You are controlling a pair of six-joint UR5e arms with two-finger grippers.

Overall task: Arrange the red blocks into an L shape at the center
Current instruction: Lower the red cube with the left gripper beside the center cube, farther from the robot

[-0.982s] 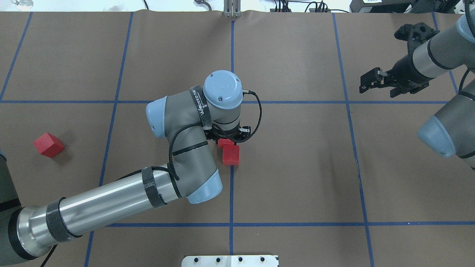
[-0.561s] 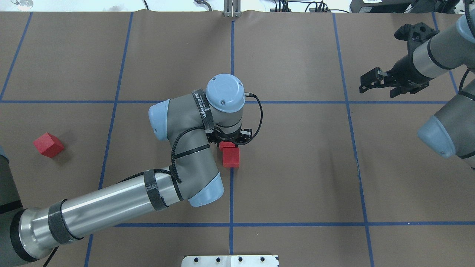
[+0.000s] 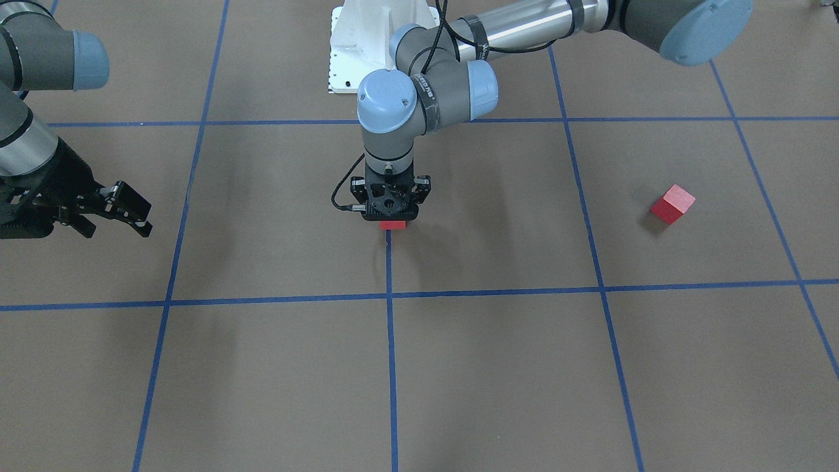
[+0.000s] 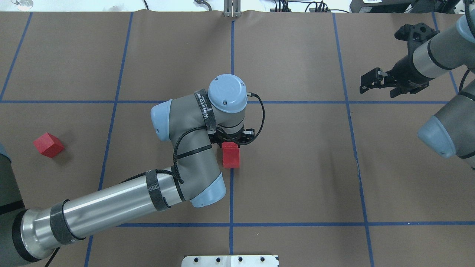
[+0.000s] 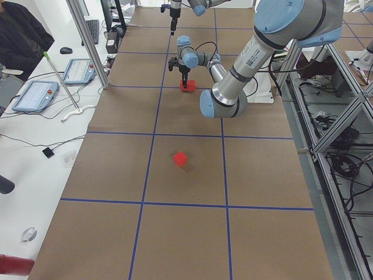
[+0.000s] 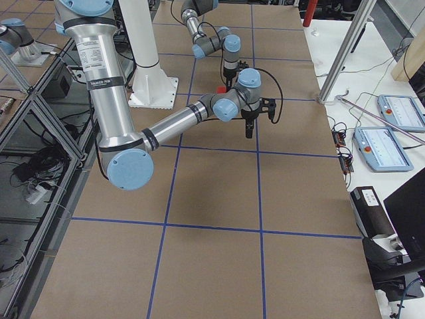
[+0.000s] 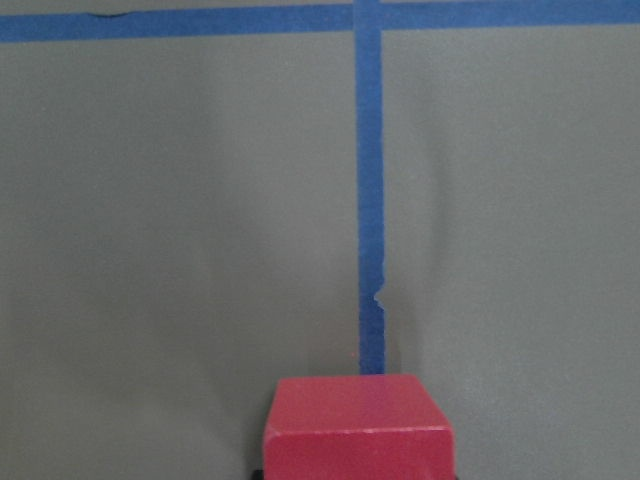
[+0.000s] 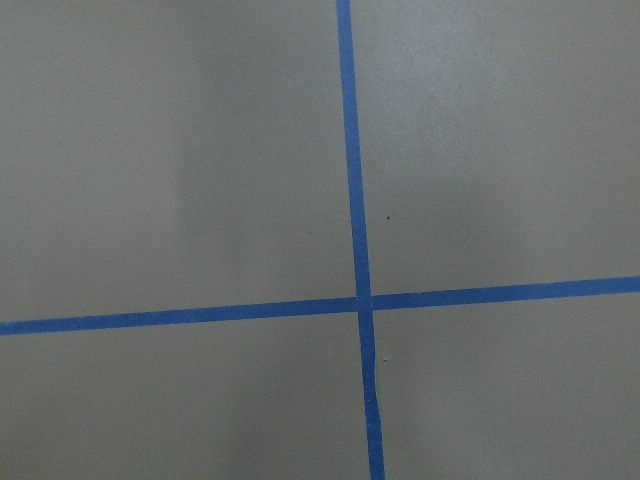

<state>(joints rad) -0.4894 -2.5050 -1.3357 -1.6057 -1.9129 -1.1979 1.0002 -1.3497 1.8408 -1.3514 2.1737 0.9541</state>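
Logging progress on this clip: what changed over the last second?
The left tool and its held block slid a little toward the robot's base and slightly to its right, up against the centre block, which seems nudged the same way. Nothing was taken or released. The right tool and the lone block stayed put.

Three red blocks (image 4: 48, 145) (image 4: 231, 158) (image 4: 230, 145), two arms (image 4: 111, 205) (image 4: 438, 53), two hands (image 3: 391, 219) (image 3: 145, 220).
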